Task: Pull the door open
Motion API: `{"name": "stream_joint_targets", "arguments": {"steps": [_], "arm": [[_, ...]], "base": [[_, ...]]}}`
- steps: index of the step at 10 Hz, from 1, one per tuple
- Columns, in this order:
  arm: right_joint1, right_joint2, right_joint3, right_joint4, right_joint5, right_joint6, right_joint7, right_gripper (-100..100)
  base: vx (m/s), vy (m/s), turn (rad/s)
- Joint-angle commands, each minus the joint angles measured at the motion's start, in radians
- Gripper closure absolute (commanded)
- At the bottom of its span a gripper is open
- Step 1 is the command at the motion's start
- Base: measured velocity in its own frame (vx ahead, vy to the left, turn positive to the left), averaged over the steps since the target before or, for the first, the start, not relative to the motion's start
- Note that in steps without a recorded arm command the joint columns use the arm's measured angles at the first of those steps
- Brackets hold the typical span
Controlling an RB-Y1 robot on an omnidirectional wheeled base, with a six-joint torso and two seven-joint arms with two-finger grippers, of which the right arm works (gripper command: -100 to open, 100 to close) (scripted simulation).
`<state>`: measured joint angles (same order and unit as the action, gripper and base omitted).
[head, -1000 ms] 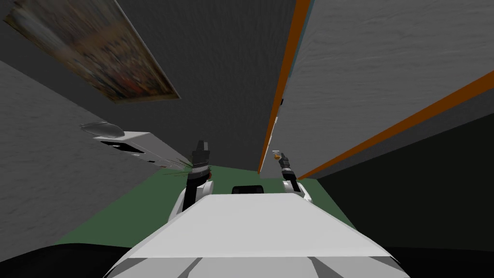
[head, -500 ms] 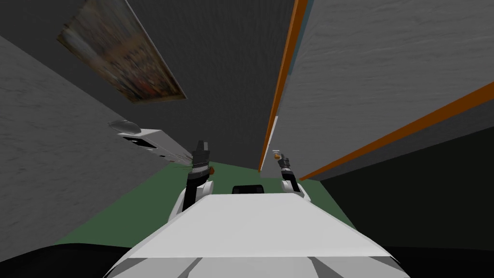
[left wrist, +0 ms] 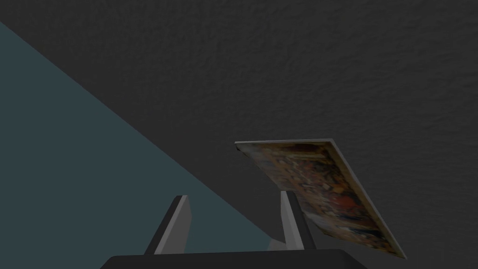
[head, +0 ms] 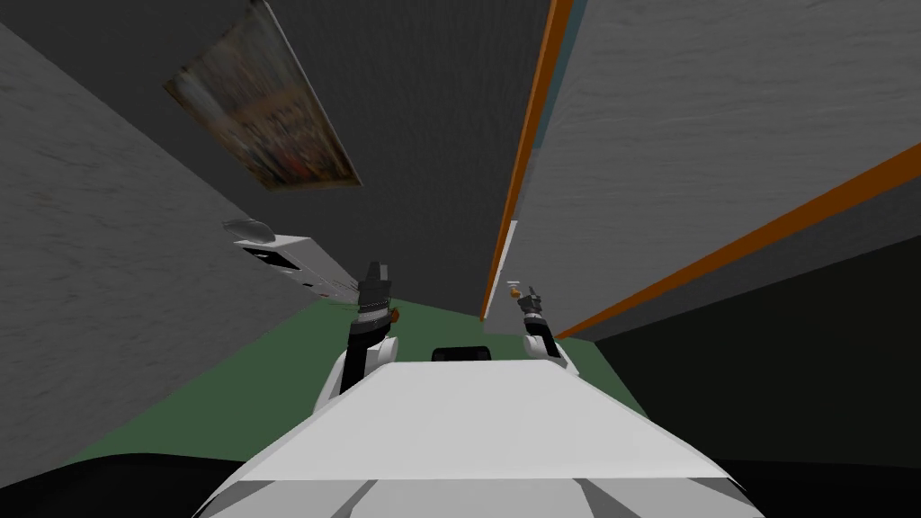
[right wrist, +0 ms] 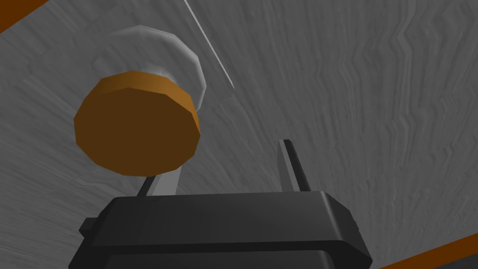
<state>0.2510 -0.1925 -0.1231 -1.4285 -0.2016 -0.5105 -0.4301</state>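
The left pincer point(head: 375, 270) is raised ahead of the chest, fingers spread on nothing, idle and out of the way, I'd say. Further right, the right pincer point(right wrist: 228, 170) reaches up to the grey door point(right wrist: 364, 93). Its fingers are apart, and the orange knob point(right wrist: 135, 123) sits over one finger's tip rather than between the two. It probably has to shift across before pinching and pulling.

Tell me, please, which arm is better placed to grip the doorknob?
Right. The right pincer, open, is at the orange knob on the grey door, not yet around it; the left pincer, open, hangs apart from the door.
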Motion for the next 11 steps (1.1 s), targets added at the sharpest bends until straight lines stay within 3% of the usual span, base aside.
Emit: {"name": "stream_joint_targets", "arguments": {"steps": [1, 6, 7, 10, 11], "arm": [[0.006, 0.004, 0.030, -0.007, -0.023, 0.008, -0.033, -100], [0.009, -0.001, 0.038, -0.012, -0.044, 0.013, -0.058, -100], [0.013, -0.005, 0.047, -0.017, -0.066, 0.018, -0.085, -100], [0.013, -0.005, 0.047, -0.017, -0.066, 0.018, -0.085, -100], [0.017, -0.011, 0.057, -0.023, -0.091, 0.023, -0.117, -100]], "base": [[-0.054, -0.019, -0.008], [-0.028, -0.003, 0.010], [-0.016, -0.011, 0.026], [-0.015, -0.001, 0.001], [-0.020, -0.002, 0.020]]}}
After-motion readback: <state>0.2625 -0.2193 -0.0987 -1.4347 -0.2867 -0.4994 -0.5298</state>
